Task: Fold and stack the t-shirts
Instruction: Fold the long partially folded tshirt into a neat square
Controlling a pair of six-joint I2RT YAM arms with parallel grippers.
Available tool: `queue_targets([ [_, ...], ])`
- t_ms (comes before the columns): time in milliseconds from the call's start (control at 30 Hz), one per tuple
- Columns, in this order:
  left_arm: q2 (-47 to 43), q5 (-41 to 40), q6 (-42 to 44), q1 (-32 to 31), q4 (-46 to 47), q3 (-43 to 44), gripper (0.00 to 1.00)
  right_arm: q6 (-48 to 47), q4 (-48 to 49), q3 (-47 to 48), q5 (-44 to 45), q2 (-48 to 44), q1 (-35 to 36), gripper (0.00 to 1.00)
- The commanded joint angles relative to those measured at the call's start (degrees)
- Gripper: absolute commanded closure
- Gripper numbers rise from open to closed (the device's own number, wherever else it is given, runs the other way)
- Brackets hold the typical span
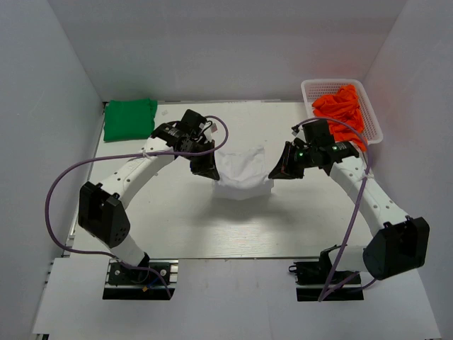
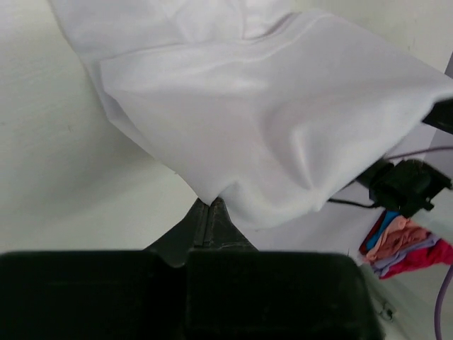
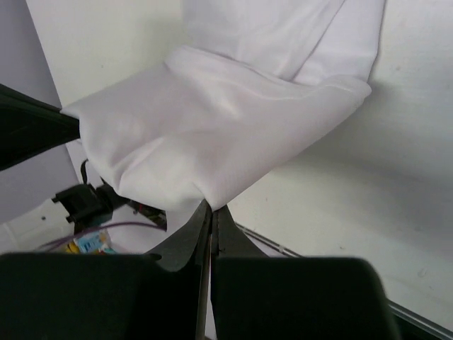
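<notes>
**Two-arm fold, white t-shirt [image 1: 243, 176] at counter centre.** My L gripper [image 1: 207, 168] is closed tight on the shirt's left edge. My R gripper [image 1: 277, 170] is closed the same way on the right edge, w/ only cloth pinched in the jaws. I hold it at two opposite points so the fabric spans btwn them and a fold line can form. The middle sags, and the near part hangs above the counter [image 1: 212, 227]. The green t-shirt [image 1: 129, 119] lies folded at the far left corner, well apart. It is prob. the base of the stack, so I judge the white one goes there once folded. Far right: a white lattice basket [image 1: 331, 83] w/ orange cloth [image 1: 342, 106]. Surface: pale, smooth, matte. Room: plain white walls on three sides.
</notes>
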Motion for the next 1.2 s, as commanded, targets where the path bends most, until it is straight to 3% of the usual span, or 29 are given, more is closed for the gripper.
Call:
queue_targets([
  [0,1.4,-4.1,-2.5,1.3,1.2,4.0,1.00,-0.3,-1.2,7.0,2.4,3.6,-1.9,1.00],
  [167,8.0,-4.6,-5.3,5.2,1.9,8.3,1.00,-1.1,0.3,10.7,-2.1,10.2,-4.0,1.00],
  [500,15.3,-1.7,-10.3,11.5,13.2,11.2,1.00,-0.4,9.9,17.3,-12.3,22.7,-9.5,1.00],
  [800,29.4,2.9,-10.8,14.4,18.8,26.2,0.97,1.9,15.4,26.0,-16.9,37.6,-12.1,1.00],
  [833,32.9,1.9,-11.3,14.4,18.8,27.9,0.91,2.2,15.7,27.1,-16.4,38.8,-12.4,1.00],
  [867,34.5,0.9,-11.4,14.4,19.4,29.4,0.81,2.0,16.9,28.3,-15.8,41.8,-12.6,0.90],
  [900,36.1,-0.8,-11.4,15.0,19.4,33.2,0.29,2.3,16.6,34.0,-15.5,45.4,-12.8,0.63],
  [967,40.6,-1.4,-11.9,15.6,20.3,37.2,0.00,2.4,14.4,42.5,-13.6,51.1,-13.2,0.58],
  [1033,42.8,-3.4,-11.3,16.2,20.8,43.8,0.00,1.3,11.7,55.5,-11.1,56.8,-13.4,0.52],
  [1067,44.2,-3.4,-10.0,16.8,21.5,47.8,0.00,0.9,7.6,57.8,-4.3,57.5,-13.4,0.50],
  [1100,44.2,-3.4,-9.2,16.8,22.0,49.0,0.00,0.6,7.2,60.1,-2.2,57.6,-13.3,0.44],
  [1167,43.1,-2.9,-5.7,16.8,22.9,49.0,0.00,-0.6,7.9,57.7,2.1,54.4,-13.1,0.44],
])
